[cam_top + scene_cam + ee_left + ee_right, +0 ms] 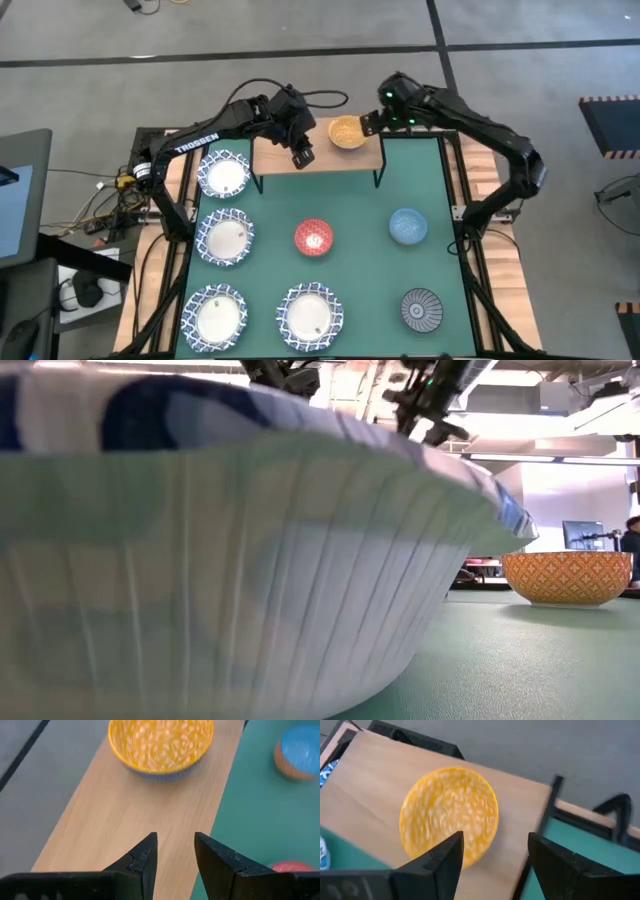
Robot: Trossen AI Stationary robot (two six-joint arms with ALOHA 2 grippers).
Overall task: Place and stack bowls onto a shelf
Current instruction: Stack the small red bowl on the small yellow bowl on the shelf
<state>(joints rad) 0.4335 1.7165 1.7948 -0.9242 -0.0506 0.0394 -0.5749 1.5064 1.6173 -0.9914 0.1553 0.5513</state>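
The orange-yellow bowl (347, 131) stands on its base at the right end of the shelf's wooden plank (300, 160), at the far side of the green mat. My right gripper (495, 847) is open just above the bowl's (447, 815) rim on its right side and touches nothing. My left gripper (175, 847) is open over the middle of the plank (125, 820), left of the bowl (160, 742). Several lattice-rimmed bowls (224, 237), the red bowl (314, 237), the pale blue bowl (408, 226) and the ray-patterned bowl (421, 308) rest on the mat.
The lattice bowls fill the mat's left side and near edge; one (200, 560) blocks most of the low view. The shelf's thin black legs (379, 175) stand at the plank's corners. Cables and a box lie off the table's left edge (100, 200).
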